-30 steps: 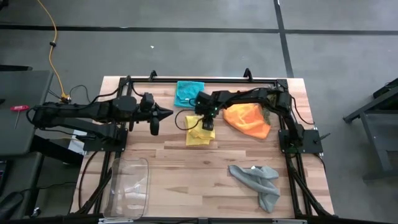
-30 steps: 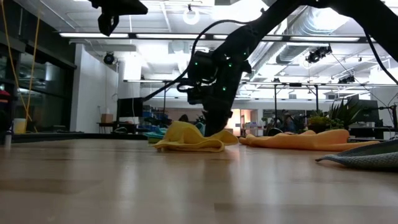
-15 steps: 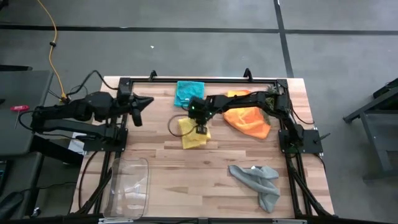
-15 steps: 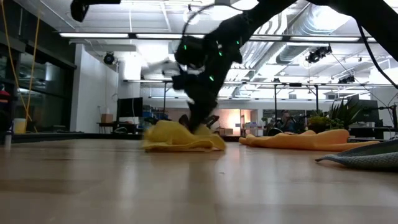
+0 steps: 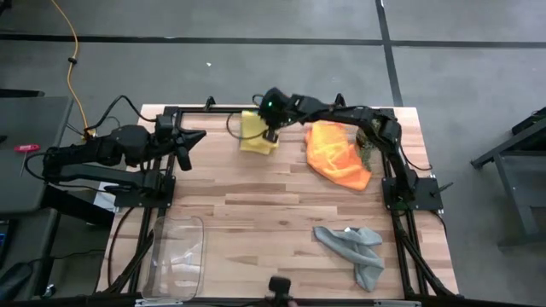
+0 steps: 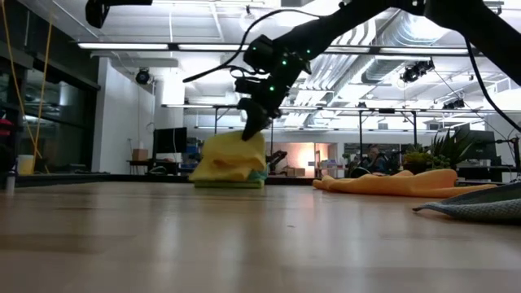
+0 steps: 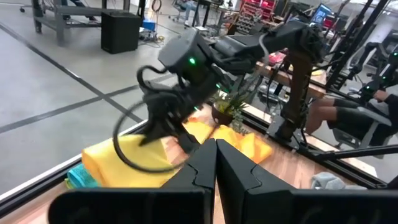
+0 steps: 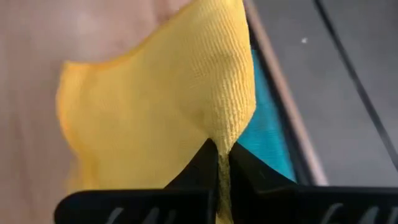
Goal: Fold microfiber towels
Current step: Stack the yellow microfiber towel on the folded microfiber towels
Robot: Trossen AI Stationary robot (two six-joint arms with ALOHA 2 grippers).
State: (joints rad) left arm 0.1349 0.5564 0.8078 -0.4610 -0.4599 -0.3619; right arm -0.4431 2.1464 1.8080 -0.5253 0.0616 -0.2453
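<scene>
Overhead, bright ceiling lights [image 6: 146, 45] — wooden table [image 5: 256, 213] (pale planks) below.

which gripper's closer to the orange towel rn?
Right. The right gripper, shut on the yellow towel, sits just left of the orange towel at the table's far edge. The left gripper waits shut, farther off past the yellow towel.

yellow towel [image 8: 155, 106]: we see knitted cloth, a fine ribbed weave, matt
teal towel [image 8: 267, 124]: soft matt cloth
orange towel [image 5: 339, 153]: we see limp, creased cloth
grey towel [image 5: 354, 247]: matt, rumpled cloth
table [image 5: 256, 222]: pale wood planks, smooth with a slight sheen
tray [image 5: 177, 254]: we see clear, glossy plastic
right gripper [image 8: 219, 163]: dark matt plastic fingers
</scene>
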